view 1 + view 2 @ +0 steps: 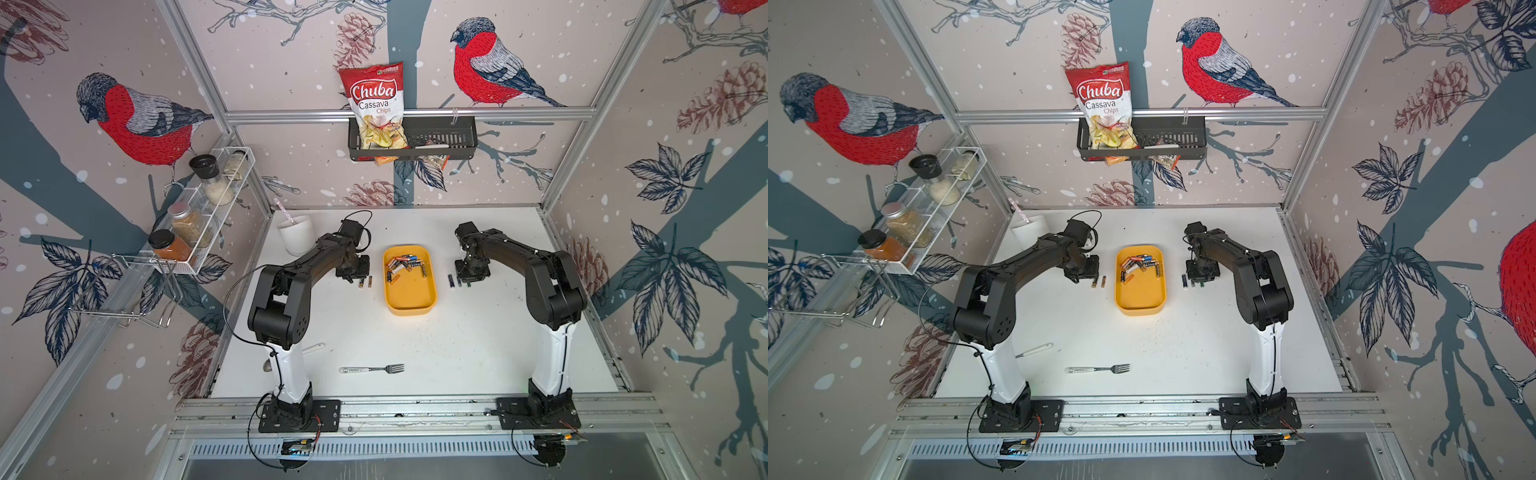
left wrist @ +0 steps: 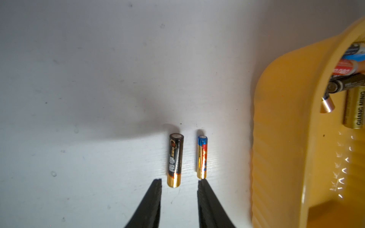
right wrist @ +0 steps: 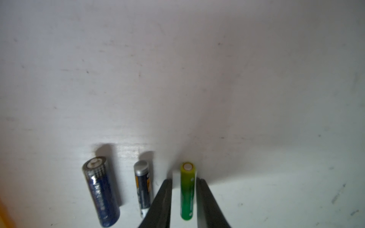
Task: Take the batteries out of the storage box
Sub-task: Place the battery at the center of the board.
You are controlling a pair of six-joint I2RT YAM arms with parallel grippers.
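The yellow storage box sits mid-table in both top views, with several batteries piled at its far end. Left of it, a black-and-gold battery and a slimmer blue-and-gold battery lie side by side on the table. My left gripper is open just behind them, holding nothing. Right of the box lie a dark blue battery, a slim dark battery and a green battery. My right gripper straddles the green one, with a narrow gap at each finger.
A fork lies near the table's front and another utensil lies beside the left arm. A white cup stands at the back left. A spice rack and a black basket with a chips bag hang on the walls.
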